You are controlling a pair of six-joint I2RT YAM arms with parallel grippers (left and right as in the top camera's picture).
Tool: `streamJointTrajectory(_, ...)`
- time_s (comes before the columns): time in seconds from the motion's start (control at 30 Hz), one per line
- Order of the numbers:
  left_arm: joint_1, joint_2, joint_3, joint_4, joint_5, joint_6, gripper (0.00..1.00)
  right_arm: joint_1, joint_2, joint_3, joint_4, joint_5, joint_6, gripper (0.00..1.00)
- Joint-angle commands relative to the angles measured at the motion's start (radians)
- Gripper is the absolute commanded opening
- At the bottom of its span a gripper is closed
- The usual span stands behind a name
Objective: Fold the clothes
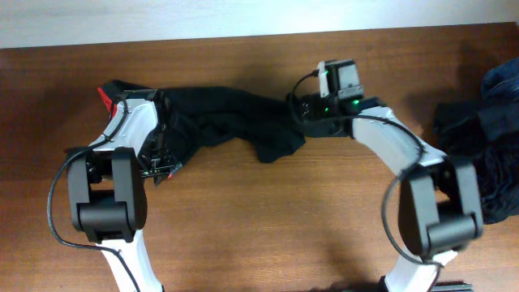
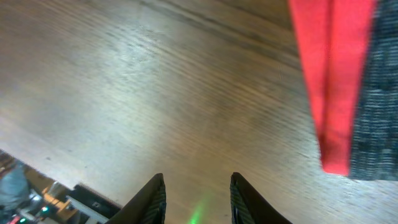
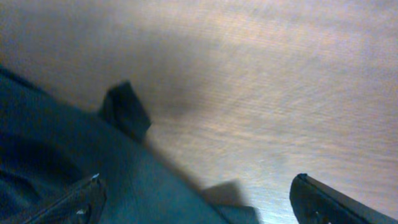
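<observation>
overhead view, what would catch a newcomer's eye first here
The long black soft-fabric pants lie crumpled in a band across the far middle of the brown wooden table. Their bright red inner edge pokes out at the left end and fills the upper right of the left wrist view beside the grey waistband. A heap of dark and blue denim garments sits at the table's right edge.

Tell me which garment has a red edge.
The black pants spread in the middle, red at their left end; the heap at the far right shows only dark and blue.
</observation>
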Motion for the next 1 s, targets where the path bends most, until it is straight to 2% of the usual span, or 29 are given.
streamJointTrajectory(0.0,-0.007,-0.005,-0.006,0.005,-0.031,-0.010,0.32,-0.012,-0.080,0.060,-0.061,-0.026,-0.016,0.98)
streamJointTrajectory(0.2,-0.022,-0.013,0.014,0.048,0.105,-0.009,0.16,-0.011,-0.105,0.071,-0.169,-0.112,-0.029,0.99)
streamJointTrajectory(0.37,-0.035,-0.037,0.075,0.040,0.121,-0.001,0.12,-0.006,-0.103,0.071,-0.231,-0.260,-0.026,0.99)
streamJointTrajectory(0.43,-0.039,-0.055,0.120,0.014,0.121,0.002,0.03,0.000,-0.103,0.071,-0.248,-0.305,-0.026,0.99)
streamJointTrajectory(0.5,-0.039,-0.081,0.173,-0.013,0.122,0.002,0.00,0.006,-0.103,0.071,-0.256,-0.333,-0.026,0.86)
streamJointTrajectory(0.57,-0.040,-0.113,0.218,-0.026,0.127,0.002,0.00,0.014,-0.103,0.071,-0.260,-0.357,-0.012,0.55)
streamJointTrajectory(0.63,-0.042,-0.153,0.236,-0.005,0.167,0.002,0.00,0.024,-0.102,0.071,-0.258,-0.367,0.031,0.10)
streamJointTrajectory(0.67,-0.044,-0.168,0.236,0.014,0.190,0.002,0.00,0.027,-0.101,0.071,-0.258,-0.367,0.045,0.04)
streamJointTrajectory(0.8,-0.054,-0.179,0.230,0.108,0.267,0.002,0.00,0.058,-0.090,0.071,-0.243,-0.351,0.061,0.04)
streamJointTrajectory(0.97,-0.082,-0.176,0.135,0.275,0.334,0.002,0.00,0.089,-0.047,0.071,-0.219,-0.319,0.061,0.04)
